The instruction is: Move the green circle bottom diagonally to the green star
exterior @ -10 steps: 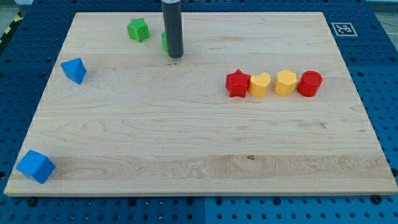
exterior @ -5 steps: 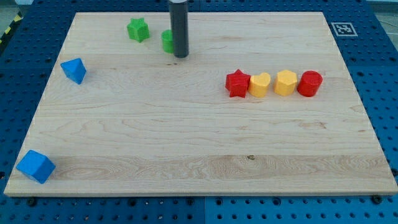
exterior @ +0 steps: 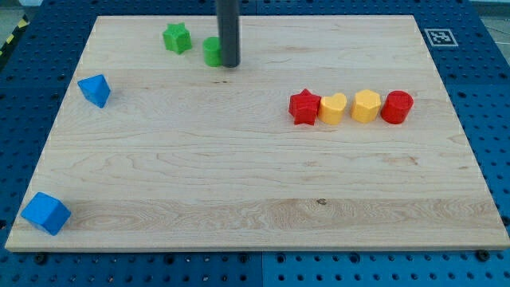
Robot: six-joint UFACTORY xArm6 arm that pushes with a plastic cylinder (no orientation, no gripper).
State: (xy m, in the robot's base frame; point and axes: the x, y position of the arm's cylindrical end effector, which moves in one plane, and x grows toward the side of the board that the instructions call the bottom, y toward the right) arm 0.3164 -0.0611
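Observation:
The green star [exterior: 177, 37] lies near the board's top left. The green circle [exterior: 211, 51] sits just right of it and slightly lower, partly hidden by my rod. My tip [exterior: 229, 65] rests on the board against the circle's right side. The rod rises out of the view's top.
A blue block [exterior: 95, 89] lies at the left edge and a blue cube [exterior: 45, 213] at the bottom left corner. A row of red star [exterior: 304, 107], yellow heart [exterior: 333, 108], yellow hexagon [exterior: 366, 105] and red circle [exterior: 397, 107] sits at the right. The wooden board [exterior: 255, 191] has blue pegboard around it.
My tip has moved slightly right and up, from in front of the green circle to its right side. The circle has shifted a little toward the view's left and shows more.

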